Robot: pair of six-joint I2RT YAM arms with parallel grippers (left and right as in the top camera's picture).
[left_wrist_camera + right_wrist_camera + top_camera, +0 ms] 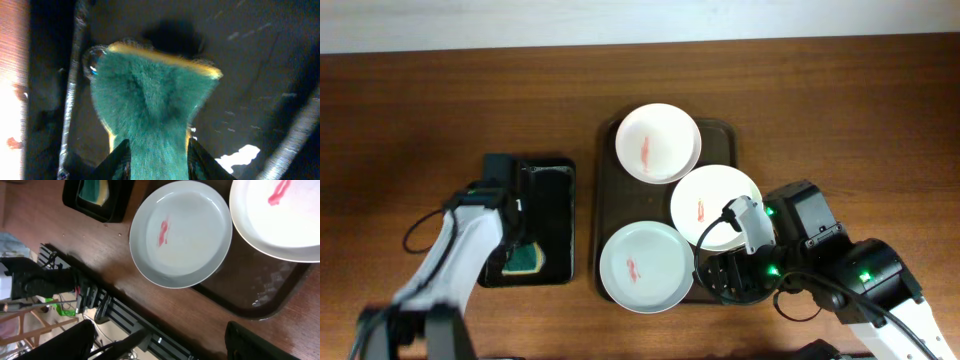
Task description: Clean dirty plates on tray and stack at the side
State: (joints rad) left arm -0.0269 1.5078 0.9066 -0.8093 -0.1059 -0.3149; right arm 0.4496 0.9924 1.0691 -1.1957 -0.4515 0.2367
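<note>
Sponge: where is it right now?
Overhead, the sponge sits at the near end of the black tray, left of the brown tray, pinched in the left gripper.

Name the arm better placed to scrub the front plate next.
Left. The left tool pinches the green sponge in the small black tray, so it only needs to carry it over to the front plate. The right tool hangs open and empty beside that plate, better suited to steadying it.

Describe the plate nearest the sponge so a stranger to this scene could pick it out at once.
Find the brown tray in the middle of the table. Of the three white ones on it, take the plate at the corner closest to the green sponge. Its red smear is the smallest of the three.
</note>
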